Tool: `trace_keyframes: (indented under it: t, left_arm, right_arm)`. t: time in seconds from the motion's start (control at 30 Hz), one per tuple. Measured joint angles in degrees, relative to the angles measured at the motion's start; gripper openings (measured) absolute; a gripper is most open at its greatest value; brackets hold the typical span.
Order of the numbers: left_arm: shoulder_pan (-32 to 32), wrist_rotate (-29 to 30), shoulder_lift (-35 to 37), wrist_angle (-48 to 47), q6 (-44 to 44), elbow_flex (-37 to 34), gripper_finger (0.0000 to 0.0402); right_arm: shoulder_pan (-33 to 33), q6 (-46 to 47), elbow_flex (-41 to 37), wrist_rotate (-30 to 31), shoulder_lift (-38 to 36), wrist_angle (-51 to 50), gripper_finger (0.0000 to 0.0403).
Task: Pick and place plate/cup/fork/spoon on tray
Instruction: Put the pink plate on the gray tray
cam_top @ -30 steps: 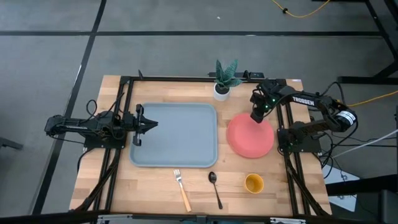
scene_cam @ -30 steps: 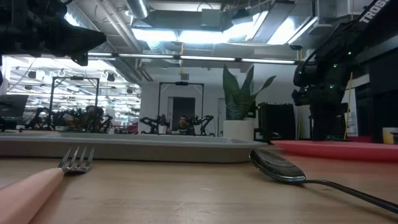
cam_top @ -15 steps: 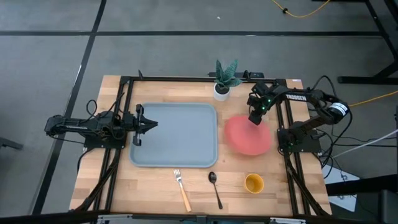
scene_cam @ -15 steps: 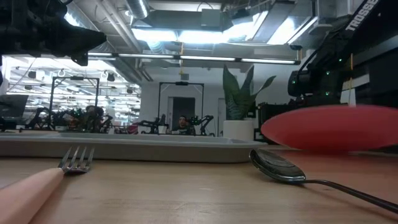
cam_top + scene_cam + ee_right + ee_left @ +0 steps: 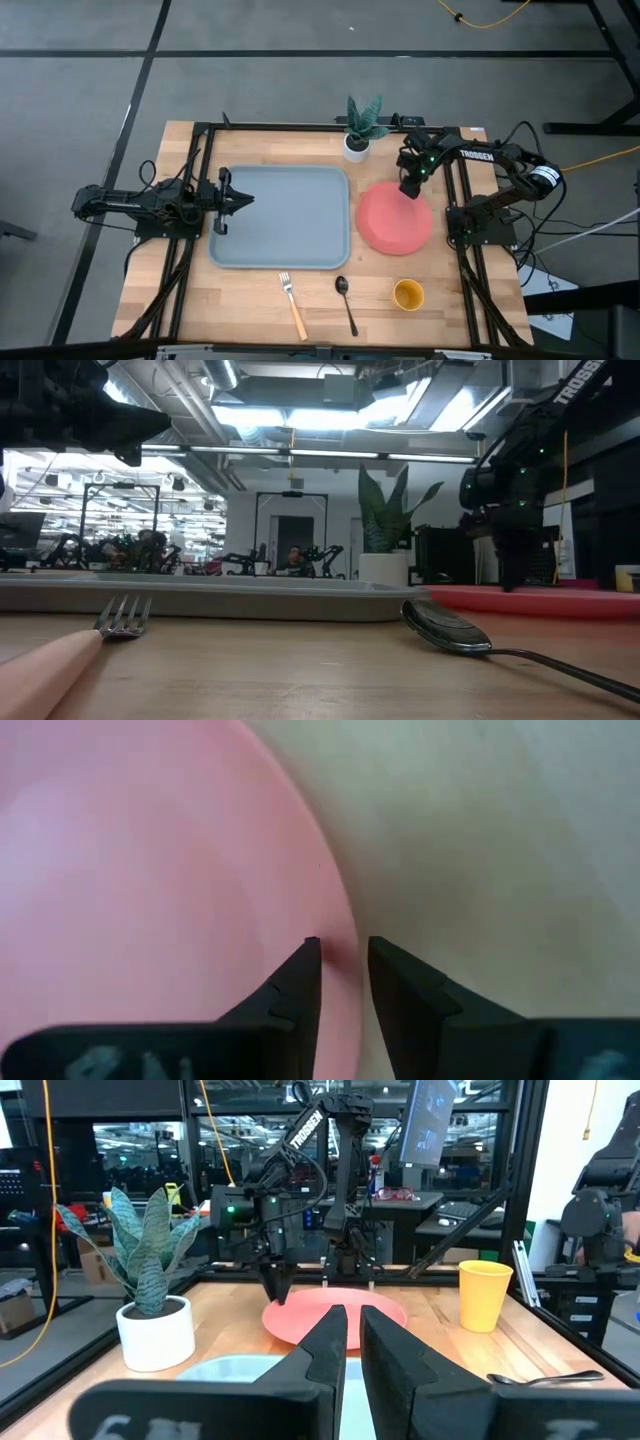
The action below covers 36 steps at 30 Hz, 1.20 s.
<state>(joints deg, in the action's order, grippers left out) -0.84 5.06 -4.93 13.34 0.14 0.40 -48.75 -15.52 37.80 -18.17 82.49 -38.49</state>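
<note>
Fork (image 5: pixel 292 305), spoon (image 5: pixel 345 300), cup (image 5: pixel 408 294) along near table edge, apart from each other. Tray (image 5: pixel 281 216) mid-table; left gripper (image 5: pixel 228 198) over its left rim, fingers nearly together, holding nothing. Plate (image 5: pixel 394 219) on wood right of tray. Right gripper (image 5: pixel 409 187) at plate's far rim, fingers straddling rim. Plant pot (image 5: pixel 357 146) at far edge.

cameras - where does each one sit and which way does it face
High: overhead, straight down; both arms, tray.
Low: table height, level across; fork, spoon, right arm.
Left wrist: forward past left gripper toward cup.
Right wrist: down past right gripper, straddling the plate rim.
Shared: plate, all views.
</note>
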Motion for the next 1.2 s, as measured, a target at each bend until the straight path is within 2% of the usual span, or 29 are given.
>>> trace_keyframes:
  t: [0.23, 0.47, 0.83, 1.0, 1.2]
  left_arm:
    - [0.0, 0.0, 0.0, -0.1, 0.0, 0.0, 0.0027]
    - [0.0, 0.0, 0.0, -0.1, 0.0, 0.0, 0.0027]
    - [0.0, 0.0, 0.0, -0.1, 0.0, 0.0, 0.0027]
    - [0.0, 0.0, 0.0, -0.1, 0.0, 0.0, 0.0027]
    - [0.0, 0.0, 0.0, -0.5, 0.4, 0.0, 0.0027]
  right_arm:
    - [0.0, -0.1, 0.0, -1.4, -0.1, -1.3, 0.0085]
    - [0.0, -0.2, 0.1, -2.0, -0.2, -1.3, 0.0011]
    - [0.0, 0.0, 1.0, -3.0, -0.2, -2.5, 0.0004]
    - [0.0, 2.0, 4.8, -2.9, -0.2, -7.0, 0.0002]
    - [0.0, 5.2, 14.2, -2.8, -0.2, -19.4, 0.0000]
